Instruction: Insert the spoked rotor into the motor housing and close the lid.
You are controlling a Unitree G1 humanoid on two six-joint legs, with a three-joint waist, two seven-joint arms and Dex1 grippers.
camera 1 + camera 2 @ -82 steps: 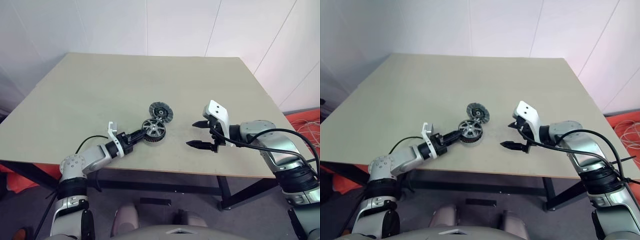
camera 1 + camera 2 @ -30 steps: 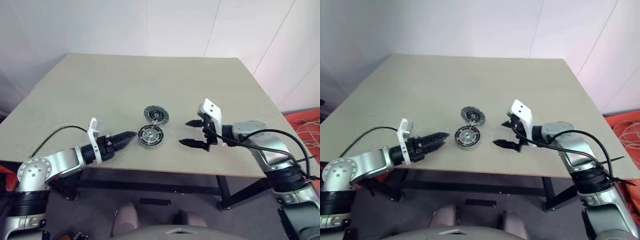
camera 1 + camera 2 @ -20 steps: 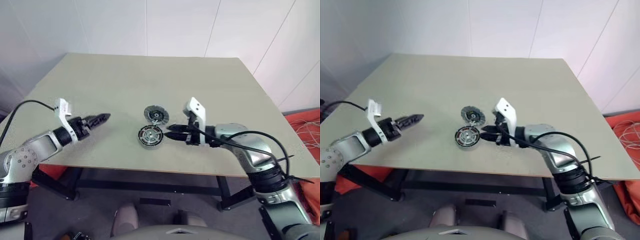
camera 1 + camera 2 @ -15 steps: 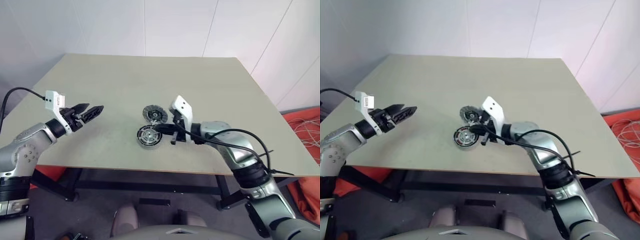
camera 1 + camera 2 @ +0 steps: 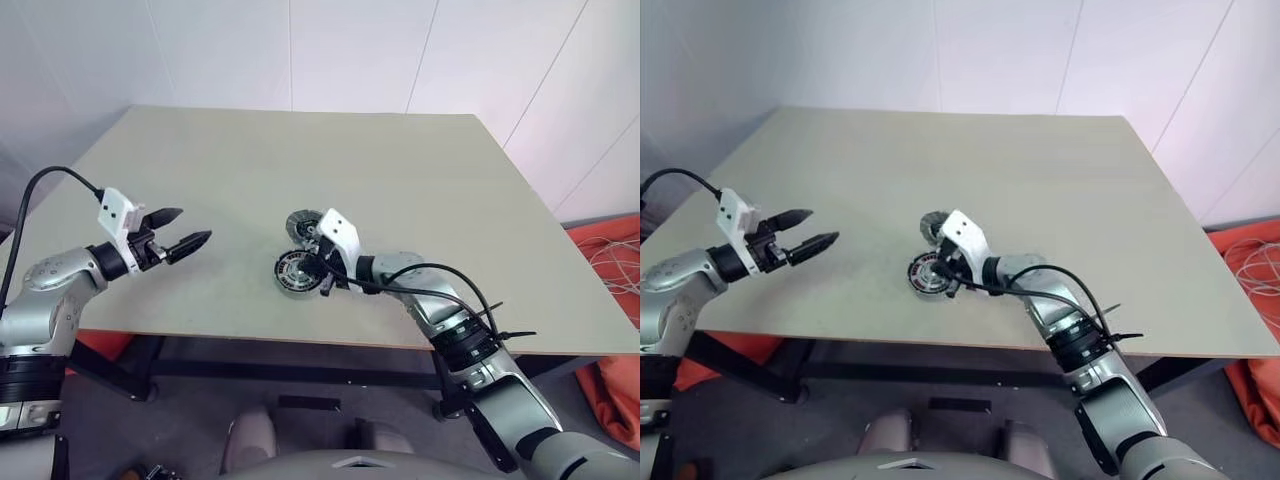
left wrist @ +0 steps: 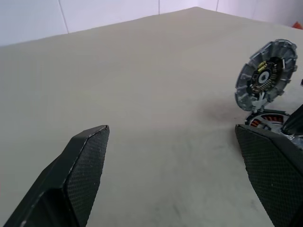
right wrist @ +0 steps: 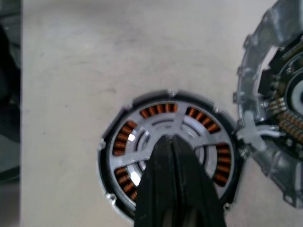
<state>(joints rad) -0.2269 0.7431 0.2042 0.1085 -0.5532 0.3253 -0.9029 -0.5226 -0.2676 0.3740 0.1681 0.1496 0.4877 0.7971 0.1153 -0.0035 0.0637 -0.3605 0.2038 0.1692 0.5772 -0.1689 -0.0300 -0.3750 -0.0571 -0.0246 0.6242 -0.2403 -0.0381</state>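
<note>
— Where does the assembly stand on the table point(image 5: 420, 180)?

— The motor housing point(image 7: 169, 156) lies flat near the table's near edge, roughly at its middle. The spoked rotor point(image 7: 156, 135) sits inside it, silver spokes lying over the copper windings. The lid point(image 6: 265, 75) is just beyond the housing, touching its far rim; seen from my left wrist, it looks tilted up on edge.

— And your grippers?

— My right gripper point(image 7: 171, 144) is pressed shut, its two black fingers together, tips over the rotor's hub. Whether they touch it, I cannot tell. My left gripper point(image 5: 178, 231) hangs well apart, out over the table's left side, jaws spread wide and holding nothing.
</note>
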